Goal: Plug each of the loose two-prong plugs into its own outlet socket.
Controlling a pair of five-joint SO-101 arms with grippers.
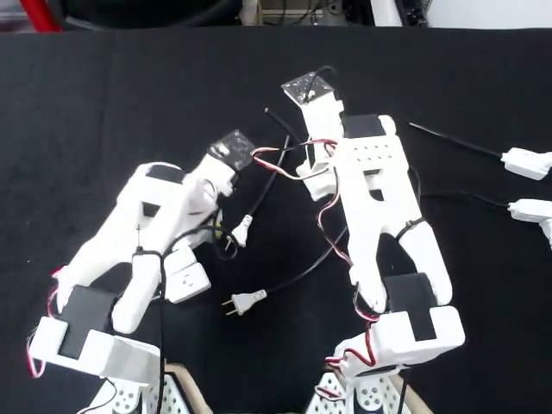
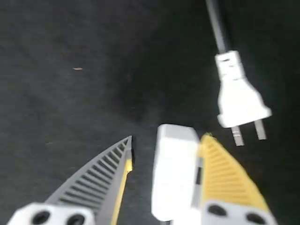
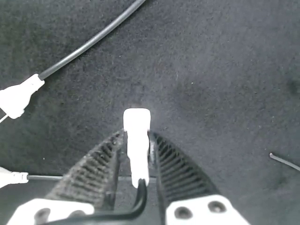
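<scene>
My left gripper is open low over the black cloth. A white socket block lies between its fingers, against the yellow finger and apart from the grey one. Just past the tips lies a white two-prong plug on a black cable, prongs pointing back toward the gripper. The high view has that plug beside the left gripper. My right gripper is shut on a narrow white plug. Its black cable loops back between the fingers and its prongs are hidden.
A second loose plug lies near the front centre, with a white socket cube to its left by the left arm. Two white cable ends lie at the right edge. Black cables cross the middle.
</scene>
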